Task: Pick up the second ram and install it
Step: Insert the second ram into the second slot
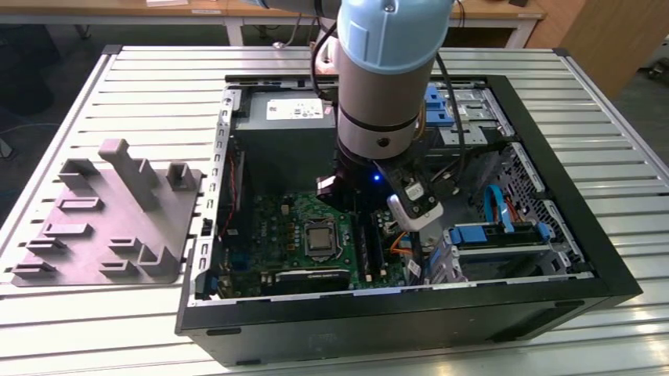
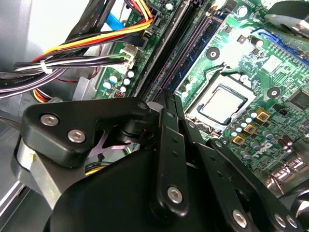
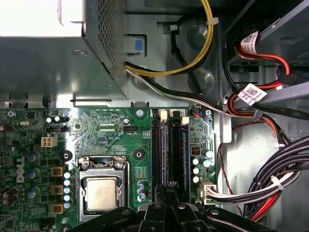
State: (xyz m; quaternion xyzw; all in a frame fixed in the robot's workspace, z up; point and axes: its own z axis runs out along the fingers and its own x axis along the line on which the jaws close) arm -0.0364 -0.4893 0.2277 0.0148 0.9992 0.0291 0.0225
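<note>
Gripper (image 2: 172,96) down inside the case, its 2 black fingers pressed together with nothing seen pinched between them, tips right at the near end of the memory lanes in both wrist views.

Across the exterior view from its left: grey moulded plastic parts holder (image 1: 115,211) lying on the ribbed metal counter (image 1: 157,78), well apart from the work. Next, open black computer case (image 1: 418,321) lying on its side, with the green motherboard (image 1: 277,235) on its floor and the square silver processor (image 3: 101,193) near the middle. Just beside that, long black memory slots (image 3: 159,150). In the neighbouring lane, a thin dark blue-black circuit-board stick standing on edge, judged to be the second ram (image 3: 185,150), in line with the fingertips. Cannot tell whether fully seated, nor whether latched at both ends. Further toward the exterior view's right, blue plastic drive brackets (image 1: 491,233) and a bundle of mostly black cables (image 3: 285,164) close by the slots.

Risks, as a judgement:
- Pressing on 1 end alone likely to leave the stick tilted, with 1 latch open.
- Pushing off-centre apt to slip the tips onto the board and scrape components.
- Loose cables near enough to snag the linkage.
- Too much force on a misaligned notch liable to damage slot or stick.
</note>
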